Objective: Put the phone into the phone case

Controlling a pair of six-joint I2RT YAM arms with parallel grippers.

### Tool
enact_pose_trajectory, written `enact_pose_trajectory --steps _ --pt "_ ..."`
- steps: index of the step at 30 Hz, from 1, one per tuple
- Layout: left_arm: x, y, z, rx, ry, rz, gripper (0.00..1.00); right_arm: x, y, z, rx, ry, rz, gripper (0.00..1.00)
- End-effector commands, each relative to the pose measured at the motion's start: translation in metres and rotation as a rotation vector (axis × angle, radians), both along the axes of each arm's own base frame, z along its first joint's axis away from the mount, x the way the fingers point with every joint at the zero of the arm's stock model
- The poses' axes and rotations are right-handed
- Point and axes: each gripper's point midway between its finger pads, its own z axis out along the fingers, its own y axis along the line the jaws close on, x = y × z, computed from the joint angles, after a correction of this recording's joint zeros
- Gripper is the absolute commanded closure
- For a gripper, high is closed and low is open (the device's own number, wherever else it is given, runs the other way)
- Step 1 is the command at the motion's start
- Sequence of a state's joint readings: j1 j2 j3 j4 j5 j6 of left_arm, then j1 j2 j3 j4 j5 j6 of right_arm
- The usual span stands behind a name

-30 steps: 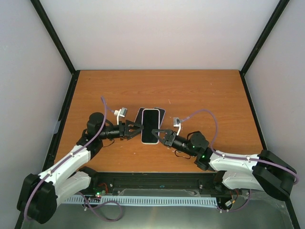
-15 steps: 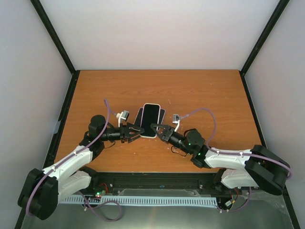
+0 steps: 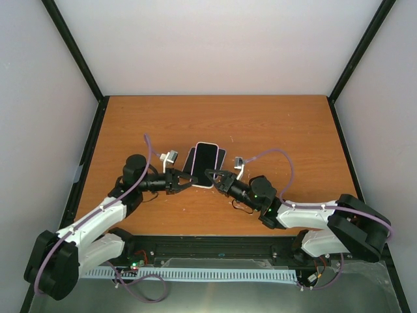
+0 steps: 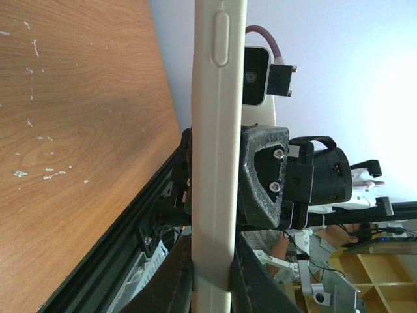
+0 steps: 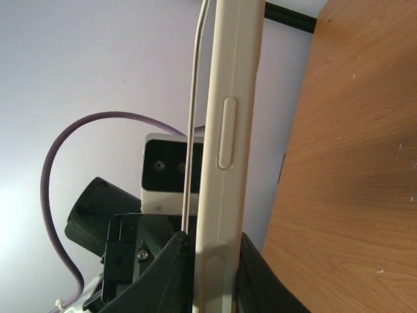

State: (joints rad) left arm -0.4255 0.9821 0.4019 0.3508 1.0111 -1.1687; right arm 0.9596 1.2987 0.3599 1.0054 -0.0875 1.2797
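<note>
Left pincer (image 3: pixel 189 179), right pincer (image 3: pixel 212 175) clamp the phone (image 3: pixel 206 160), possibly in the case (image 3: pixel 223 156).

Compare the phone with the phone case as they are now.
The phone shows a black screen in a pale rim; the phone case is pale. The phone is mostly in view; the phone case shows only as the rim around it. The left gripper and right gripper clamp the phone's near end; both also hold the phone case. They are roughly aligned.

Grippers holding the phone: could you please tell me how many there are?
2. The left gripper clamps the phone at its lower left edge; the right gripper clamps its lower right edge, both seen in the top view. None appears hidden.
</note>
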Motion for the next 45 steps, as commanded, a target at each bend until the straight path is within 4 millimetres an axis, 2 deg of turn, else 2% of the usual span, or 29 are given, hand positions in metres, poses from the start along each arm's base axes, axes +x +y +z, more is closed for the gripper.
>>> enact_pose_trajectory --steps 1,7,10,15,17,23,25,31,38,45 --pt "0.010 0.000 0.000 0.057 -0.018 0.041 1.00 -0.005 -0.001 0.026 0.081 -0.058 0.010 0.85" --pt "0.015 0.000 0.003 0.079 -0.033 0.054 0.80 -0.006 -0.004 0.024 0.076 -0.062 0.006 0.84" --pt "0.018 0.001 0.003 0.096 -0.040 0.072 0.58 -0.007 -0.006 0.018 0.024 -0.068 -0.001 0.85" --pt "0.025 0.006 0.003 0.158 -0.065 0.118 0.24 -0.002 -0.020 -0.007 -0.153 -0.028 -0.061 0.85" --pt "0.030 0.009 0.004 0.191 -0.088 0.144 0.02 -0.001 -0.030 -0.014 -0.224 -0.022 -0.092 0.85" --pt "0.042 0.019 0.014 0.267 -0.161 0.220 0.00 0.010 -0.073 -0.026 -0.346 0.000 -0.217 0.84" --pt "0.044 0.023 0.010 0.304 -0.152 0.238 0.01 0.015 -0.084 -0.031 -0.379 0.004 -0.240 0.84" --pt "0.048 0.031 0.009 0.352 -0.178 0.281 0.00 0.031 -0.111 -0.060 -0.441 0.067 -0.295 0.84" --pt "0.049 0.037 0.004 0.396 -0.187 0.303 0.01 0.052 -0.125 -0.086 -0.483 0.111 -0.334 0.85" --pt "0.049 0.036 0.002 0.397 -0.187 0.294 0.00 0.065 -0.119 -0.108 -0.468 0.163 -0.303 0.85"
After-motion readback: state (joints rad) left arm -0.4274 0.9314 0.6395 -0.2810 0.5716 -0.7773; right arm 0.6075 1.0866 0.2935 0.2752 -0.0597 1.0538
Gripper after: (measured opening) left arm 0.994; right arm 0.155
